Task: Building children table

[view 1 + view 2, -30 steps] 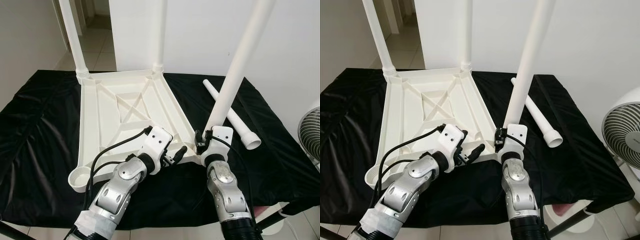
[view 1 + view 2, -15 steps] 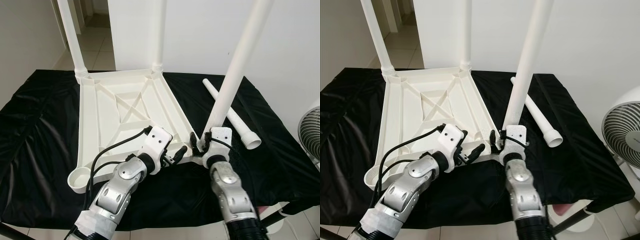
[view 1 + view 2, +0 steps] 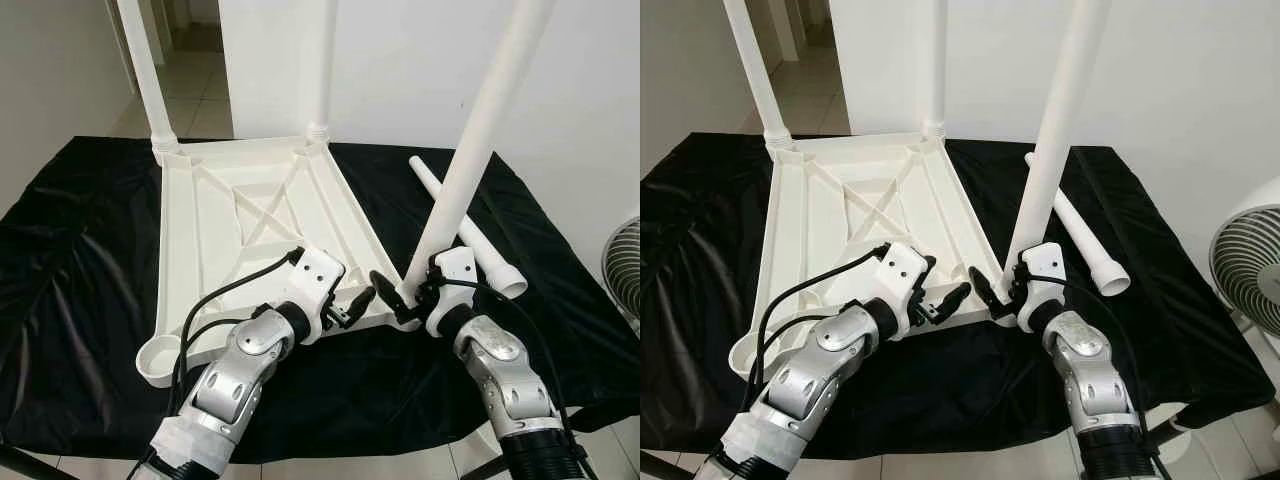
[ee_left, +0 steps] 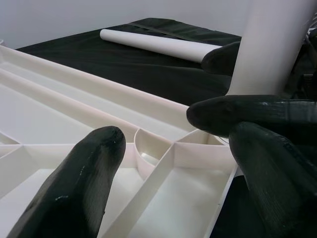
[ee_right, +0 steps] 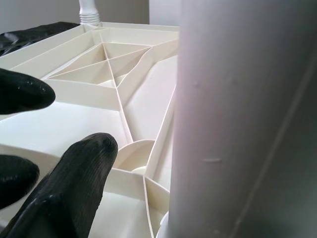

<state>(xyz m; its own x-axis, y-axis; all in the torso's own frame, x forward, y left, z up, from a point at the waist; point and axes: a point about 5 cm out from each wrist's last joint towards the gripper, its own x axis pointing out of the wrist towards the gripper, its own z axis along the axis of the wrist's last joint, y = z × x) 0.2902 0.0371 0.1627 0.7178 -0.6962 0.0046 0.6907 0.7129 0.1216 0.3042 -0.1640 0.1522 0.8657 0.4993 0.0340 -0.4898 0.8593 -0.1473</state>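
The children's table lies upside down on the black-draped counter, its ribbed underside facing you, with two legs already standing in the far corner sockets and a third leg leaning up out of the near right corner. That third leg is your risk: it tilts away from vertical, so it looks only partly seated, and if you let it go or nudge it sideways it could lever out of the socket and topple toward the counter's right edge. Your right gripper sits at the foot of that leg with its fingers spread on either side of it, not visibly clamped, so nothing firm is steadying it. Your left gripper hovers over the table's near rim just beside that corner, fingers parted and holding nothing; pressing down there could tip or slide the light frame on the slick cloth. The fourth leg lies loose on the cloth to the right, behind the leaning one, and a swing of your right arm could roll it off. The near left socket overhangs close to the counter's front edge, so leave the frame where it is; open room lies on the cloth to the left and far right.
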